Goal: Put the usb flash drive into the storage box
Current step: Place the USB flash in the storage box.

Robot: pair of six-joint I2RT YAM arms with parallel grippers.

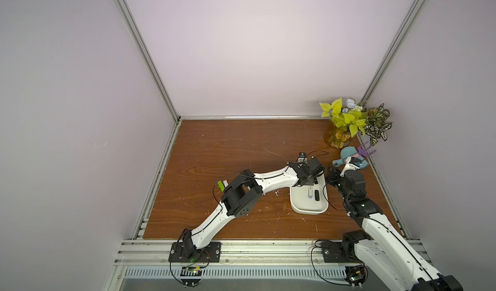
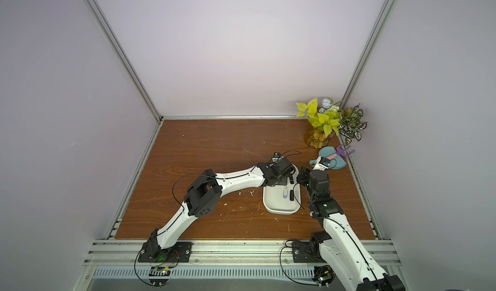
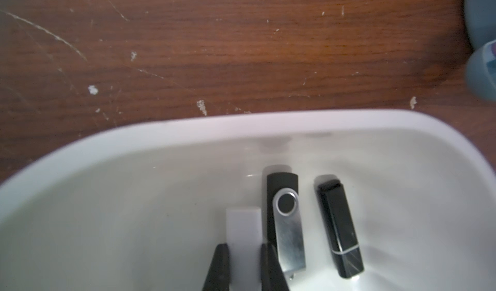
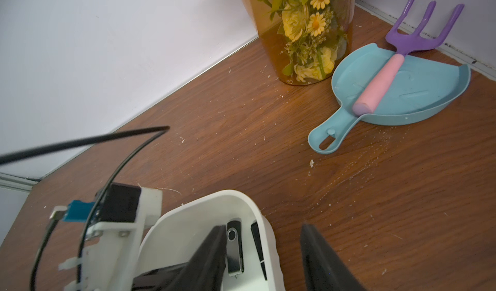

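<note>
Two hands: I am reaching my left hand (image 3: 244,246) into the storage box (image 3: 188,131); my right hand (image 4: 263,227) is standing open astride its wall, one finger inside, one outside.
Left grip: I am pinching the white usb flash drive (image 3: 243,222) between closed fingertips.
Drive's place: it is hanging over the box's floor, at the end nearer the back edge of the worktop (image 3: 241,48); I cannot tell whether it is touching.
Long axis: it is pointing straight out from my fingers, parallel to the swivel drive (image 3: 288,230) just beside it.
Next move: I am judging that a plain release is enough, with no sideways travel.
</note>
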